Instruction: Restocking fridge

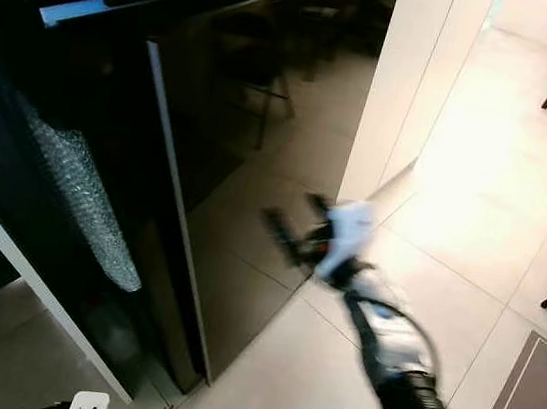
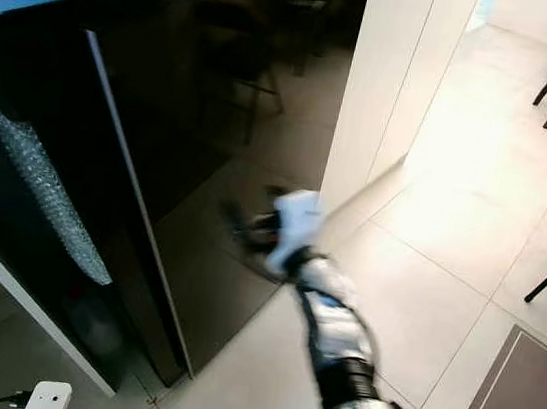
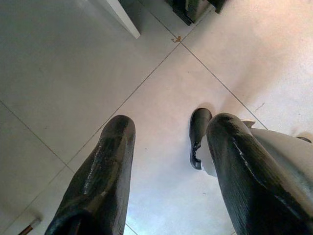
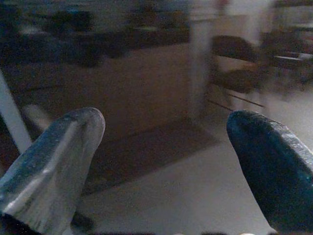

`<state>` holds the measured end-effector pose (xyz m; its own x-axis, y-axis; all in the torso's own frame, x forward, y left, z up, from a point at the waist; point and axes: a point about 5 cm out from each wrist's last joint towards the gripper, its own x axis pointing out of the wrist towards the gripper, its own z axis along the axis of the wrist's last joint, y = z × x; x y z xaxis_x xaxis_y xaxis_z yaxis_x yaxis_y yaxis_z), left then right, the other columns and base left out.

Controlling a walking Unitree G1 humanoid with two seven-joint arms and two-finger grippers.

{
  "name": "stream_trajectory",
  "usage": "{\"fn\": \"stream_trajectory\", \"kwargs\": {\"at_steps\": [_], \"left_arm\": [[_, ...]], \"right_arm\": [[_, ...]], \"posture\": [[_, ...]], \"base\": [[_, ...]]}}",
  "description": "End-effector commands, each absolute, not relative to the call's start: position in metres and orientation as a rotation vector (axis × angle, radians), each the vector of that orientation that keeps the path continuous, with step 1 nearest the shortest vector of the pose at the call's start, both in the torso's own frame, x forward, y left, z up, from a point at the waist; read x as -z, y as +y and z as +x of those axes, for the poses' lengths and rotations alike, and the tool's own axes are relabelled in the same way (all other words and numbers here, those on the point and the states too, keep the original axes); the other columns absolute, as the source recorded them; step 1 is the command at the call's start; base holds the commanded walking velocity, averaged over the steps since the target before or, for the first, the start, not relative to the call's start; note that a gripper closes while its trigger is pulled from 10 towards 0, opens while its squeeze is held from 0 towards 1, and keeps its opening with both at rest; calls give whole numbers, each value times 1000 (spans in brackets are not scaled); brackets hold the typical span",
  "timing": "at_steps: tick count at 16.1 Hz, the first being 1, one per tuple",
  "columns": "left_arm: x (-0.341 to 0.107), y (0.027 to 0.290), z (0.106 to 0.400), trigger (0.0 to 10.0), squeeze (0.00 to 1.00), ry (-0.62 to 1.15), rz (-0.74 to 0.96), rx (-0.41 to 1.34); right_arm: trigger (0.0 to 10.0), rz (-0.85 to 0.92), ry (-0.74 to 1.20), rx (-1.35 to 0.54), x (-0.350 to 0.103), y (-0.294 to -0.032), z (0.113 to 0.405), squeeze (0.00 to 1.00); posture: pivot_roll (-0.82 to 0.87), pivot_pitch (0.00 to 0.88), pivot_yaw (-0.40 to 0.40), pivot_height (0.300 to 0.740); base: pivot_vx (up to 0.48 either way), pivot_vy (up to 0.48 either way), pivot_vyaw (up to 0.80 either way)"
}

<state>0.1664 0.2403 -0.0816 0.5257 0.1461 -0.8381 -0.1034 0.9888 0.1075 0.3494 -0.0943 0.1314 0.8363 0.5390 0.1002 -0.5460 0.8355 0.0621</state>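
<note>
Just glossy fridge door point(image 1: 261, 142) ahead

The black glossy fridge door point(image 1: 259, 162) blocks the right pincer point(image 1: 290, 235) at ten o'clock. Open tiled floor point(image 1: 470, 241) lies at two o'clock. A white cabinet panel point(image 1: 401, 80) stands at twelve.

Right pincer point(image 1: 290, 235) outstretched, fingers apart.

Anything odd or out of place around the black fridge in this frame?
Yes: a strip of clear bubble wrap clings to the side of the glossy black fridge, looking like leftover packaging. The right gripper, fingers open, reaches toward the closed door. Nothing looks spilled or damaged.
</note>
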Motion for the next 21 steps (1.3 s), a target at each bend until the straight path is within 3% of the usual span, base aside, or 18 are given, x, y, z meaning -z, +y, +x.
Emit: {"fn": "stream_trajectory", "kwargs": {"at_steps": [1,3,5,6,8,9,12,13,15,18,21], "left_arm": [[84,241,161,10000,0,1029,39,-162],[84,242,161,10000,0,1031,40,-159],[84,242,161,10000,0,1032,44,-157],[84,242,161,10000,0,1033,45,-155],[84,241,161,10000,0,1034,44,-153],[84,240,161,10000,0,1033,41,-153],[85,241,160,10000,0,1036,43,-152],[85,241,160,10000,0,1036,43,-152],[85,241,158,10000,0,1036,33,-164],[87,238,155,10000,0,1047,38,-146],[89,236,153,10000,0,1060,35,-131]], "right_arm": [[10000,102,-61,-526,-125,-101,349,0],[10000,119,-51,-398,-121,-126,351,0],[10000,192,3,-57,-104,-197,346,0],[10000,258,62,24,-89,-214,341,0],[10000,368,271,232,-39,-253,309,0],[10000,323,416,294,-12,-262,285,0],[10000,174,794,238,50,-246,222,0],[10000,174,794,238,50,-246,222,0],[10000,153,960,144,77,-214,190,0],[10000,242,983,216,85,-204,179,0],[10000,172,998,207,86,-212,173,0]], "posture": [[-17,0,18,740],[-20,0,19,740],[-22,0,17,740],[-33,0,16,740],[-23,0,11,740],[-19,0,7,740],[2,0,2,740],[2,0,2,740],[23,0,2,740],[16,0,-1,740],[15,0,6,740]], "base": [[0,0,0],[0,0,0],[0,0,0],[0,0,0],[0,0,0],[0,0,0],[0,0,0],[0,0,0],[0,0,0],[0,0,0],[0,0,733]]}}
